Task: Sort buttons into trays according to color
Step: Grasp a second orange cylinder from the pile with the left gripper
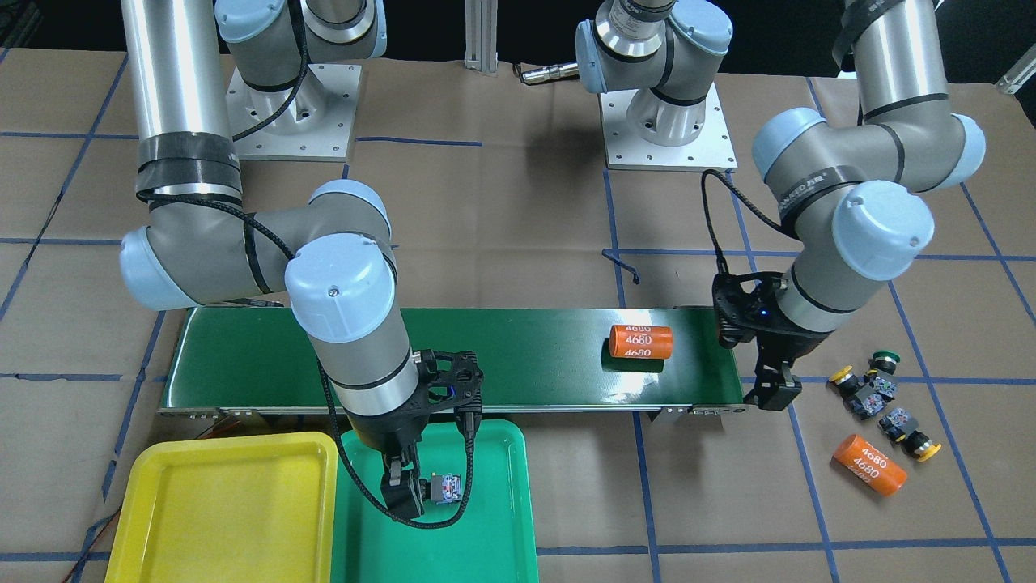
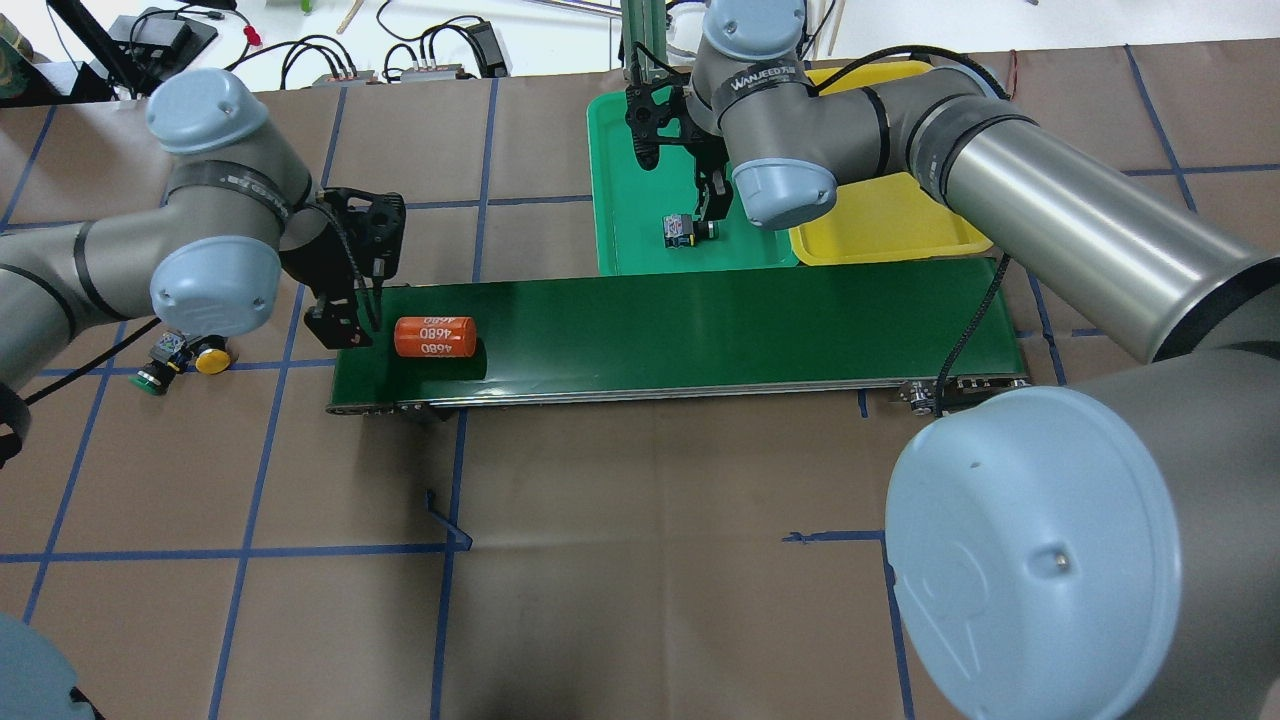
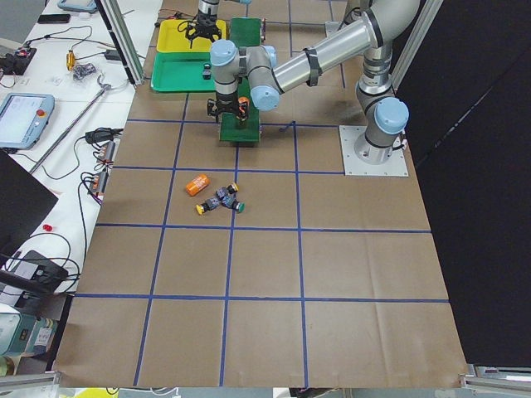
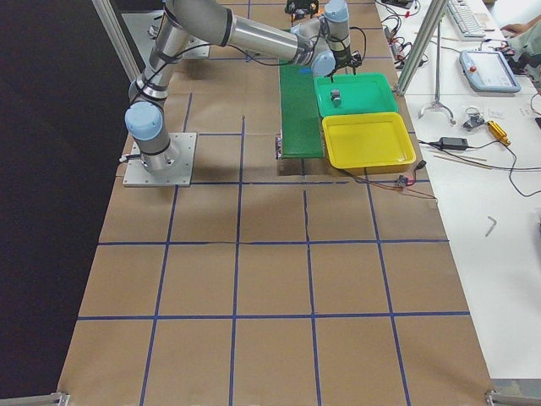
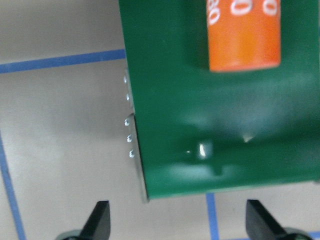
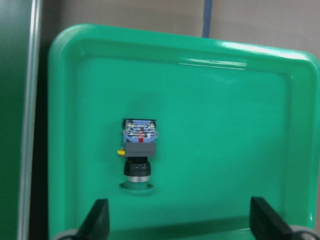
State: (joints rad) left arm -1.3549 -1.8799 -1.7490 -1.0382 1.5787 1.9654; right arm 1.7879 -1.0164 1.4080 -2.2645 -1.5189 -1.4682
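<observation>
One green-capped button (image 6: 139,150) lies on its side in the teal-green tray (image 1: 494,542), also seen from overhead (image 2: 684,229). My right gripper (image 6: 182,222) hovers over it, open and empty, fingers apart on either side; from the front it (image 1: 402,486) stands just beside the button (image 1: 445,488). The yellow tray (image 1: 235,444) beside it holds nothing. Three buttons lie together on the paper past the belt's end: two yellow-capped (image 1: 842,376) (image 1: 923,448) and one green-capped (image 1: 886,357). My left gripper (image 1: 773,390) is open and empty at that end of the belt (image 5: 180,220).
A long dark green conveyor belt (image 1: 502,356) crosses the table, with an orange "4680" cylinder (image 1: 641,341) on it near my left gripper. A second orange cylinder (image 1: 870,464) lies on the paper by the loose buttons. Both arm bases stand behind the belt.
</observation>
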